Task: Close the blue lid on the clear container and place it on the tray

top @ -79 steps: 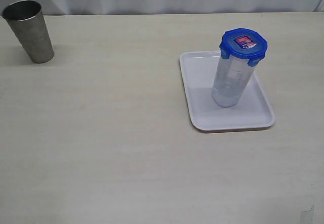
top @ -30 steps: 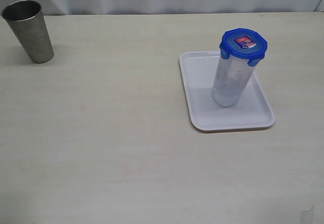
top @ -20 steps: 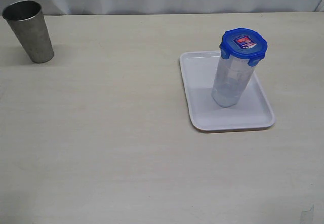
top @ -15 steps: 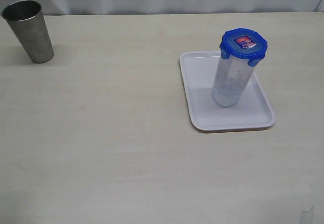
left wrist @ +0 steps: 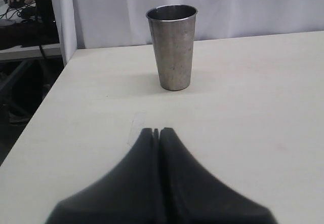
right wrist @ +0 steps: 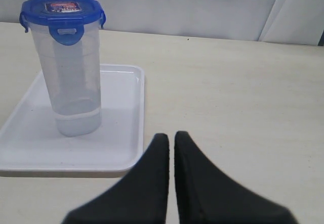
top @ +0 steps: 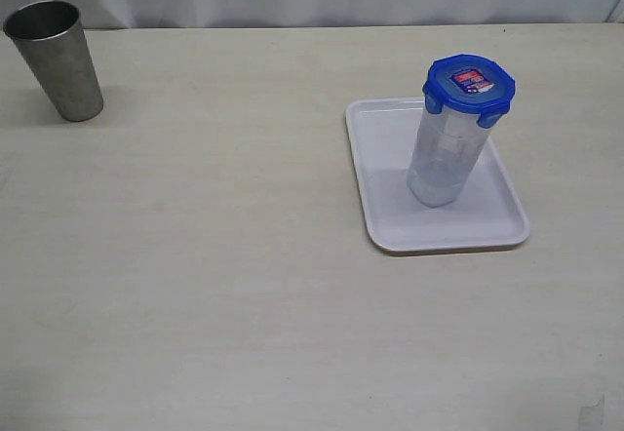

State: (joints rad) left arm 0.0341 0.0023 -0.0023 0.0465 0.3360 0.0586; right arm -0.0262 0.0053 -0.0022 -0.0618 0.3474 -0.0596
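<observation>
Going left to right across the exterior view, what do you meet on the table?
Steel cup → tray. The container with its blue lid stands on the tray, so it has no separate place in the order.

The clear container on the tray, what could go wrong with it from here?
1. The clear container is tall and narrow and stands upright on the tray; a knock could tip it over.
2. Not every tab of the blue lid shows, so it may not be fully latched.
</observation>
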